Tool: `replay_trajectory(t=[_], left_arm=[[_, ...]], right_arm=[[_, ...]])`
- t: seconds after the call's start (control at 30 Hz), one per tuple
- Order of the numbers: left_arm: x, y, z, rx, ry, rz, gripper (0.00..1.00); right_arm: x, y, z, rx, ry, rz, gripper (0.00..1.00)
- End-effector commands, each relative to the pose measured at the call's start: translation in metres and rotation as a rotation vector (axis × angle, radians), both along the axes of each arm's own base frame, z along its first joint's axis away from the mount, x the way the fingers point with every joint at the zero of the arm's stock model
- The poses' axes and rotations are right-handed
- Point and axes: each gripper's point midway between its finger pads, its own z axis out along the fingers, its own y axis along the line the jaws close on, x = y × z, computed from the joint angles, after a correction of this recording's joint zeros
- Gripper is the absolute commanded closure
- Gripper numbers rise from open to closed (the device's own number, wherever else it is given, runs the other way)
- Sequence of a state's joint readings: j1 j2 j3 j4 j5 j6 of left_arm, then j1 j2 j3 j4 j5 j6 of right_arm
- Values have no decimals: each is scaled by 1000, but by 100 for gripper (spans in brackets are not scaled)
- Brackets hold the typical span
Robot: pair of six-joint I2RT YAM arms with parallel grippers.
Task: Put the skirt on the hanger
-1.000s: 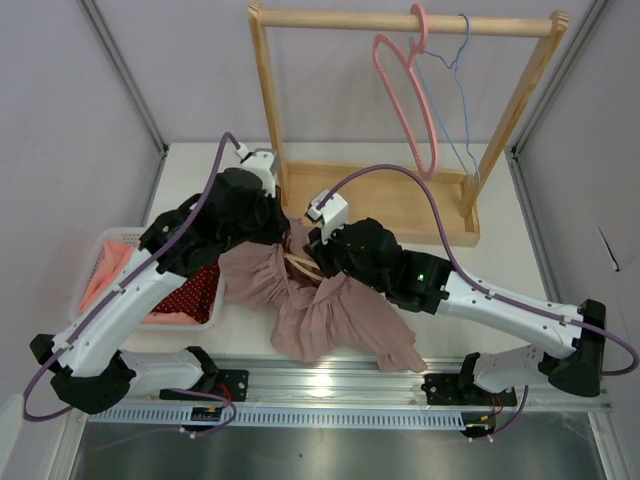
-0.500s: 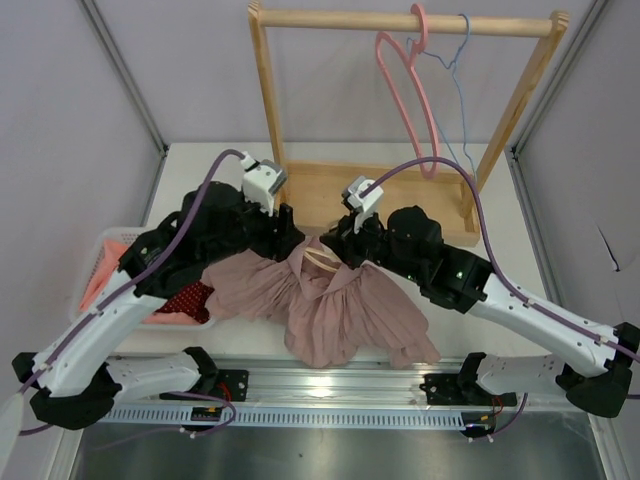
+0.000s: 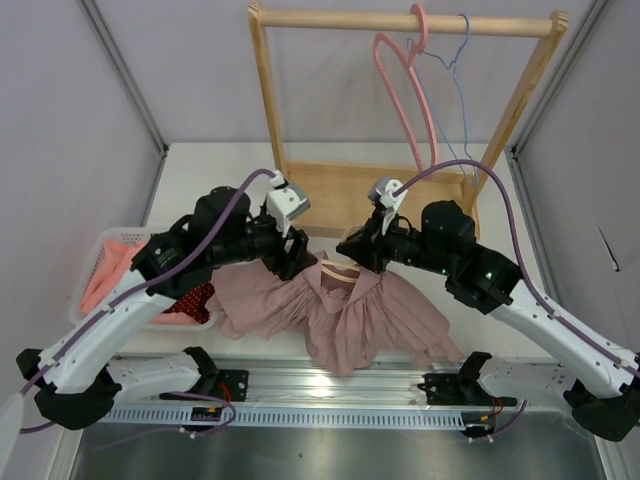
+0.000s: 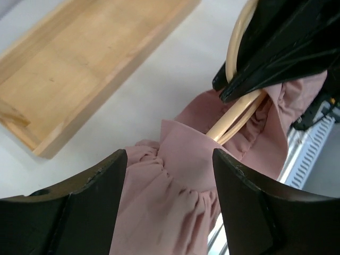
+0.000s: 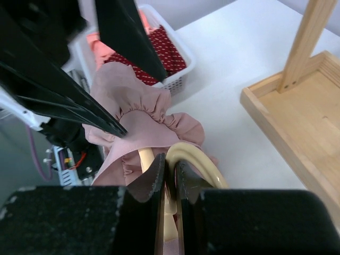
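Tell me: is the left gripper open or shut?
Open. The left gripper has its fingers wide apart in its wrist view, the pink skirt in the gap, unpinched.

Lower centre: I am reading the skirt (image 3: 345, 315) as plain dusty mauve-pink. The hanger (image 5: 197, 159) inside it is showing pale cream wood. Left: the basket (image 5: 179, 75) is showing white, holding a coral-pink cloth (image 3: 100, 275) and a red cloth with small white dots (image 5: 159, 50). Top: the rack (image 3: 400, 20) is showing light natural wood, carrying a pink hanger (image 3: 397, 100) and a thin blue wire hanger (image 3: 460, 105). The left arm (image 3: 110, 320) and right arm (image 3: 560, 330) are showing white links, black wrists and purple cables (image 3: 230, 200).
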State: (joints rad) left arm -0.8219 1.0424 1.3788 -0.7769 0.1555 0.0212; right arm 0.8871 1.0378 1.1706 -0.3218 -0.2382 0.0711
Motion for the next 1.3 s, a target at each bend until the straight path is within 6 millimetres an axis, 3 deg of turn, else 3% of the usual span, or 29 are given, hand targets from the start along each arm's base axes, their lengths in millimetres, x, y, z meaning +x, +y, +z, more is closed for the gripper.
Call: replay_trajectory(t=[0.0,0.2,0.3,0.47,0.5,0.53,0.6,0.63,0.67,0.77,0.83,0.9,0.93,1.07,1.27], left_arm=[[-21,-18,-7,-13,12,-183,29],[-20,-25,-28,11,54,-203,29],[-25,-28,-21,-26,49,-227,29],[-33,-30,-34,-21,98,-256,35],[-33,-29,-38,-18,105,-253,40],[-32,-29,-39,-20,102,-247,56],[-32,-29,-40,-28,105,-241,76],[-30,-28,-34,-44,83,-223,100],[-24,-25,-35,-39,73,-184,100],[-2,-11,-25,-43,2,-37,100],[5,-6,-19,-45,-26,5,100],[11,-2,-16,-48,-19,62,100],[13,-1,-15,-48,-23,76,100],[24,10,-10,-59,-53,167,100],[59,47,8,-86,-135,479,100]], right_arm=[[-22,-3,53,138,-60,107,100],[-22,-5,63,154,-67,121,100],[-15,-5,65,150,-74,94,100],[-6,-5,75,161,-93,55,100],[-3,-4,78,164,-97,44,100],[-1,-3,79,164,-100,38,100],[3,-2,80,163,-92,27,100],[8,-1,75,149,-80,2,100],[11,-1,72,142,-73,-17,100],[25,-9,54,110,-43,-126,90],[30,-24,52,118,-41,-207,68],[31,-33,37,110,-23,-244,44],[30,-36,38,128,-21,-256,39],[28,-51,35,155,-14,-303,29],[40,-68,30,169,38,-438,28]])
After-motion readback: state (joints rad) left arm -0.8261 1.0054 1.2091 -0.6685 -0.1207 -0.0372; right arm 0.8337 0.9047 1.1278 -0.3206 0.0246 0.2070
